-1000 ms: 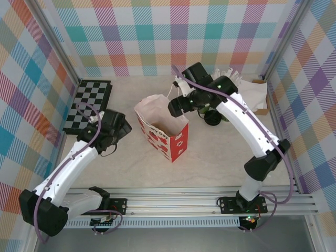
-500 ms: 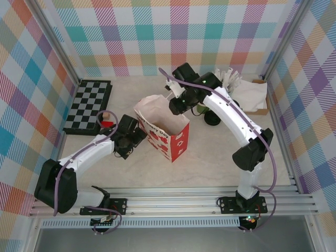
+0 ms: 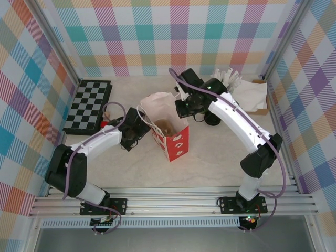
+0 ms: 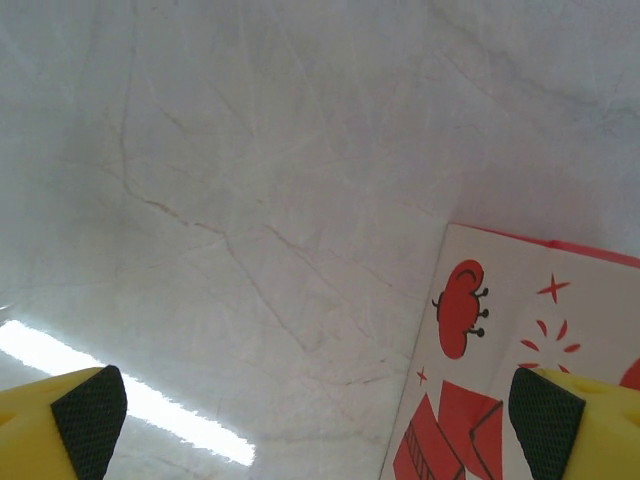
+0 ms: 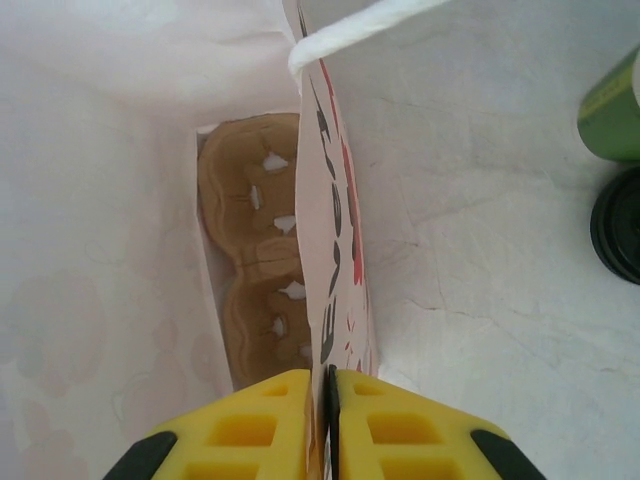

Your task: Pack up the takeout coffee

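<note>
While the right jaws clamp the bag (image 5: pixel 330 260) and the left jaws gape, the takeout coffee (image 5: pixel 617 225) stands unpacked nearby.

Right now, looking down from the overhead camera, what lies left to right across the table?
checkerboard → paper bag → black-lidded coffee cup → white paper pile
</note>
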Motion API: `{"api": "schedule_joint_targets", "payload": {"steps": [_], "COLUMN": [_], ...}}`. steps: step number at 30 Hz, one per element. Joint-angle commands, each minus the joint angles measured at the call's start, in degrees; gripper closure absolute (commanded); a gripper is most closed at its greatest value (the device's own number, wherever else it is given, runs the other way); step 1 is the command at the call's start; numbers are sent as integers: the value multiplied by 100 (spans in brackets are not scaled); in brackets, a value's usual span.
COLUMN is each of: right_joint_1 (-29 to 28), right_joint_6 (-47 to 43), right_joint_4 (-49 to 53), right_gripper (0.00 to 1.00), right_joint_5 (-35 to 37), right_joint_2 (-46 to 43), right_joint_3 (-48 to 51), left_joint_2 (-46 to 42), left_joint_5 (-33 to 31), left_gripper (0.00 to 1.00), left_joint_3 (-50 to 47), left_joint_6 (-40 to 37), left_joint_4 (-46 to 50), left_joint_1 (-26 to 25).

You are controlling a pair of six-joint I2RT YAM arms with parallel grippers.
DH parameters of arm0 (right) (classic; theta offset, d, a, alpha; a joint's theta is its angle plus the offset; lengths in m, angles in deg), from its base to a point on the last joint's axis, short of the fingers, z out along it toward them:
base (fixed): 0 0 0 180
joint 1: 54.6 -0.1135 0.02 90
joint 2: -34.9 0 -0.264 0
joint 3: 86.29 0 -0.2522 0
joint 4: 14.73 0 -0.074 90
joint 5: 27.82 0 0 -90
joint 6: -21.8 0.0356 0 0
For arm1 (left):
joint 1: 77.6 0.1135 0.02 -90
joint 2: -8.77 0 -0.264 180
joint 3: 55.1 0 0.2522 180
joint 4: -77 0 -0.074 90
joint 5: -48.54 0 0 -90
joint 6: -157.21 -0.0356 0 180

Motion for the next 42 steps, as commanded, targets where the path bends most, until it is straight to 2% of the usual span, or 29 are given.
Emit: {"api": "schedule_joint_targets", "payload": {"steps": [1, 6, 11, 25, 29, 32, 35, 40, 42], "right_joint_1": [-22, -34, -42, -36, -33, -33, -33, 65, 227], "right_joint_6": [743, 876, 211, 230, 165, -18, -324, -777, -844], "right_joint_4": [295, 75, -496, -506, -438, -494, -394, -193, -338], "right_gripper": [86, 85, 85, 83, 64, 39, 21, 0, 0], "right_joint_5": [250, 0, -367, -319, -239, -323, -371, -331, -364], "right_joint_2": [-70, -79, -154, 482, 401, 25, -414, -1234, -1622], "right_joint_3": [-107, 103, 400, -336, -453, -336, -205, 6, 273], "left_joint_2": [225, 515, 336, -247, -434, -652, -917, -1505, -1812], "left_joint_5": [-116, -166, -472, -690, -914, -1146, -1419, -1969, -2204], "left_gripper": [0, 0, 0, 0, 0, 0, 0, 0, 0], "left_joint_3": [356, 678, 600, -6, -54, -166, -301, -559, -675], "left_joint_6": [-189, -277, -260, -117, -119, -69, 16, 187, 217], "left_joint_4": [-25, -9, 139, 350, 444, 554, 696, 834, 815], "left_joint_1": [47, 55, 79, 354, 397, 429, 484, 565, 582]}}
